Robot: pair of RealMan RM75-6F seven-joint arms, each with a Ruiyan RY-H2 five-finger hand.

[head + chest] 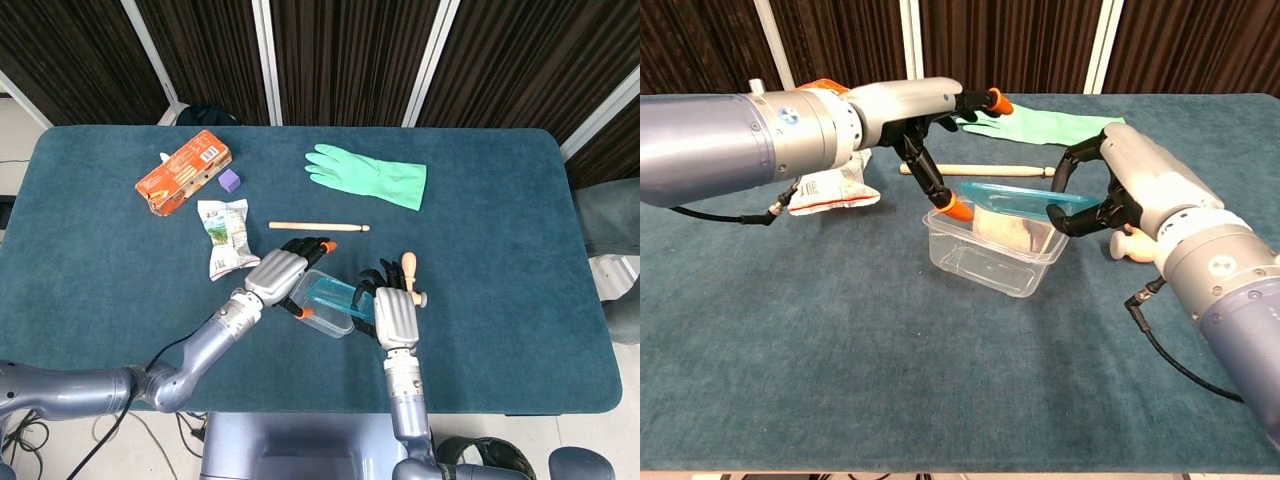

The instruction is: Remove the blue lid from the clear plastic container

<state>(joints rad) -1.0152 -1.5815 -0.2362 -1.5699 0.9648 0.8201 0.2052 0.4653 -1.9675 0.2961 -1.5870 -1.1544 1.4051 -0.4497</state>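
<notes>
Clear container (992, 252) sits upright on the desk (840, 380), centre front. Right hand (1095, 195) pinches the blue lid (1025, 201), lifted and tilted over the container's back edge. Left hand (940, 130) has fingers spread, one orange fingertip (958, 211) touching the container's left rim, gripping nothing.

We have the head view looking steeply down from high above the counter (120, 300), taking in its whole top. Our chest view sits low at the near edge, facing across, close in. Both share the clear plastic container (325, 303) (990, 255) and the counter around it.
</notes>
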